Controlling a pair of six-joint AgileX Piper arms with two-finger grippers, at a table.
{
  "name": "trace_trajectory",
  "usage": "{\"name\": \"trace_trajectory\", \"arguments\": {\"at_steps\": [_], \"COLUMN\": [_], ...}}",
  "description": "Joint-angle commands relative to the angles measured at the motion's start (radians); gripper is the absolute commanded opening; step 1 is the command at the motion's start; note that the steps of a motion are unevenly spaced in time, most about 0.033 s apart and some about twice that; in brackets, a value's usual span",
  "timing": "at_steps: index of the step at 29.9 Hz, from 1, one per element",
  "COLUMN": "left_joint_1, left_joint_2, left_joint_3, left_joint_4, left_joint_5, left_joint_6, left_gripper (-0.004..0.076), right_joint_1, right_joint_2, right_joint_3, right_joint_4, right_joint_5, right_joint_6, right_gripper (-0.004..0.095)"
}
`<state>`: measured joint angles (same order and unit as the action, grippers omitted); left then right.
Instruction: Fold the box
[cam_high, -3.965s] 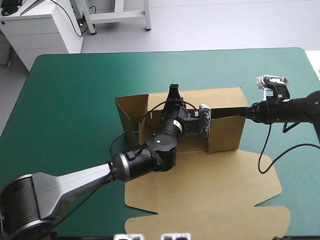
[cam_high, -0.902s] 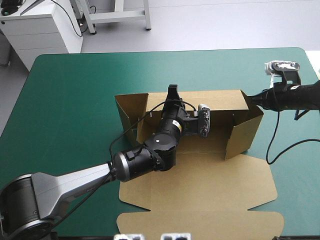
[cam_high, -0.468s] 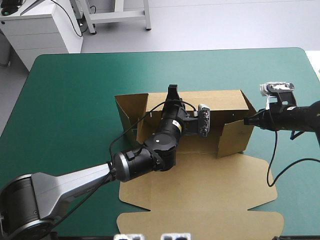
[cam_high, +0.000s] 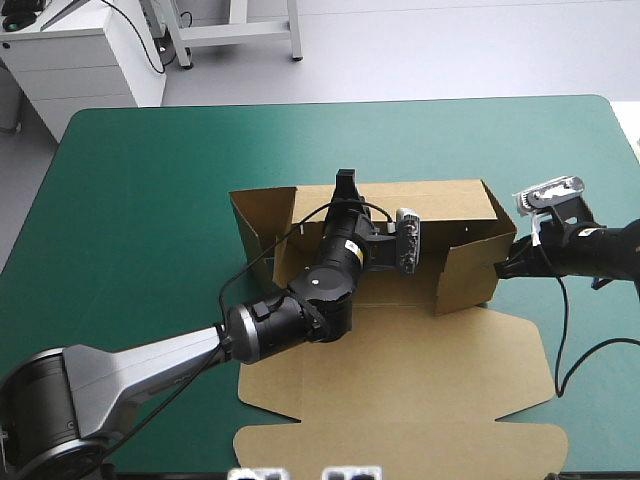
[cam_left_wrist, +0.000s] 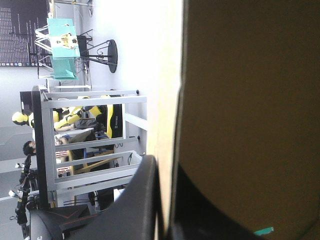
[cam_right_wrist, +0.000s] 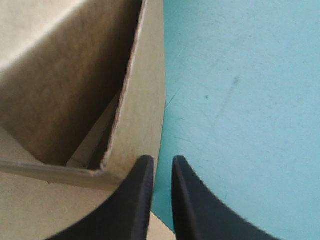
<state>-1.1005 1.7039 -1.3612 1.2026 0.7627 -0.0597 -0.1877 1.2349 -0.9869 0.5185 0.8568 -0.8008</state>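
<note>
The brown box stands in the middle of the table with its back wall and right wall raised, and its lid flat toward the near edge. My left gripper is shut on the top edge of the back wall. In the left wrist view its fingers pinch the board between them. My right gripper is above the teal-green cover, slightly open, its tips against the outside of the right wall. In the right wrist view it sits beside the box's corner.
A loose flap stands up at the box's left end. The lid's front tab reaches the table's near edge. Teal-green cover stretches left of and beyond the box.
The right wall first swung outward as my right gripper pulled away, then came partway back in. The right gripper has now moved toward the wall's near outer corner. The left arm has held still.
</note>
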Motion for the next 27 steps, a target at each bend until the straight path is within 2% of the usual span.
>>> {"name": "trace_trajectory", "arguments": {"at_steps": [1, 4, 6, 13, 17, 22, 27], "left_joint_1": [-0.009, -0.009, -0.009, -0.009, -0.009, -0.009, -0.009], "left_joint_2": [-0.049, -0.049, -0.049, -0.049, -0.049, -0.049, -0.049], "left_joint_3": [-0.029, -0.029, -0.029, -0.029, -0.029, -0.029, -0.029], "left_joint_4": [0.022, 0.022, 0.022, 0.022, 0.022, 0.022, 0.022], "left_joint_5": [-0.017, -0.017, -0.017, -0.017, -0.019, -0.021, -0.021], "left_joint_6": [-0.009, -0.009, -0.009, -0.009, -0.009, -0.009, -0.009], "left_gripper": [-0.0008, -0.0008, -0.0008, -0.0008, -0.0008, -0.0008, -0.0008], "right_joint_1": [0.0, 0.0, 0.0, 0.0, 0.0, 0.0, 0.0], "right_joint_2": [-0.027, -0.027, -0.025, -0.025, -0.025, 0.009, 0.042], "right_joint_3": [-0.021, -0.021, -0.021, -0.021, -0.021, -0.021, -0.021], "right_joint_4": [-0.008, -0.008, -0.008, -0.008, -0.003, 0.136, 0.214], "right_joint_5": [-0.008, -0.015, -0.008, 0.053, 0.047, 0.044, 0.102], "right_joint_6": [-0.066, -0.139, -0.161, -0.195, -0.221, -0.337, -0.349], "right_gripper": [0.0336, 0.0442, 0.0472, 0.0475, 0.0475, 0.0475, 0.0475]}}
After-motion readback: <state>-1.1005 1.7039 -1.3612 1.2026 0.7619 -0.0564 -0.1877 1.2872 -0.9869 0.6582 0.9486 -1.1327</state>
